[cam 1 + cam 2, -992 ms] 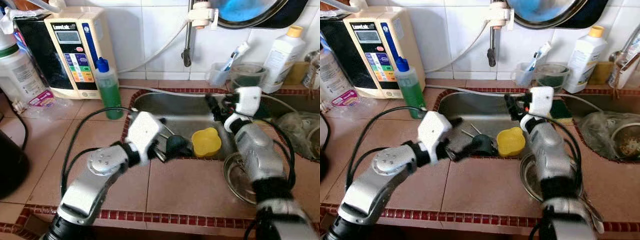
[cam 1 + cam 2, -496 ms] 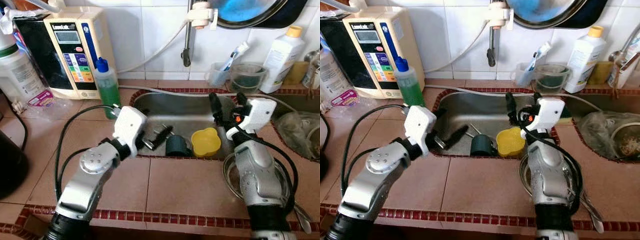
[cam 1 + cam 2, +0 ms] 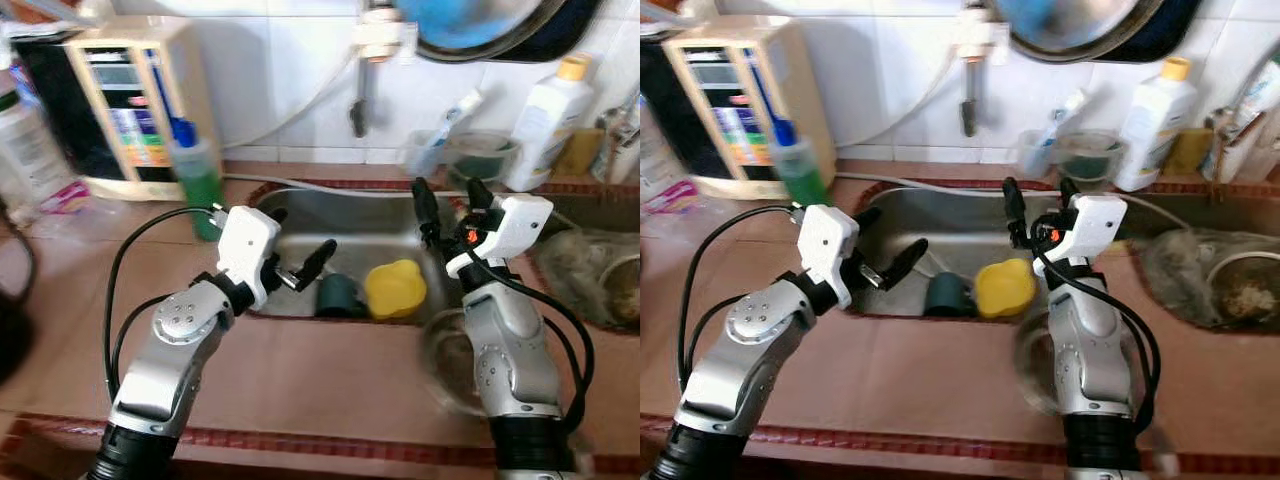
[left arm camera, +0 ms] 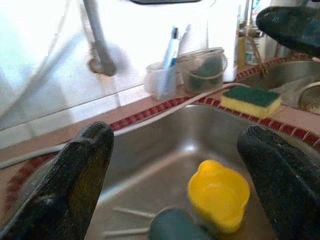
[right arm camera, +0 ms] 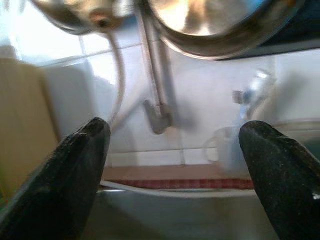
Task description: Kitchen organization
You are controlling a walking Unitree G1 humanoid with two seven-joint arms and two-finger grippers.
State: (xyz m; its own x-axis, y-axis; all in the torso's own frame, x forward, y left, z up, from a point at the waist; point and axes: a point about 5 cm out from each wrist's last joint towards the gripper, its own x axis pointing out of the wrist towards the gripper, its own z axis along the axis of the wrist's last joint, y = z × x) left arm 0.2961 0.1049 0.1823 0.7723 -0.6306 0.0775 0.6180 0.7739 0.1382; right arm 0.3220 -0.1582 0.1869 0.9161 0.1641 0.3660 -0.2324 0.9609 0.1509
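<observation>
A yellow flower-shaped cup [image 3: 395, 290] and a dark teal cup [image 3: 340, 295] sit side by side at the near edge of the steel sink [image 3: 380, 215]. My left gripper [image 3: 297, 238] hovers open over the sink's left front corner, just left of the teal cup, holding nothing. In the left wrist view both fingers frame the yellow cup [image 4: 218, 194] and the teal cup [image 4: 172, 227], with thin utensils lying beside them. My right gripper [image 3: 448, 197] is open above the sink's right rim, pointing toward the tap [image 5: 156, 107].
A green soap bottle [image 3: 197, 175] and a beige water unit [image 3: 120, 110] stand at the left. A metal bowl [image 3: 450, 355] lies on the counter under my right arm. A sponge [image 4: 250, 100], a brush holder [image 3: 425, 150] and a white bottle [image 3: 545, 115] line the back.
My left gripper drew back to the left from the teal cup, which stays in the sink beside the yellow cup. My right gripper swung right. The view has shifted and blurred.
</observation>
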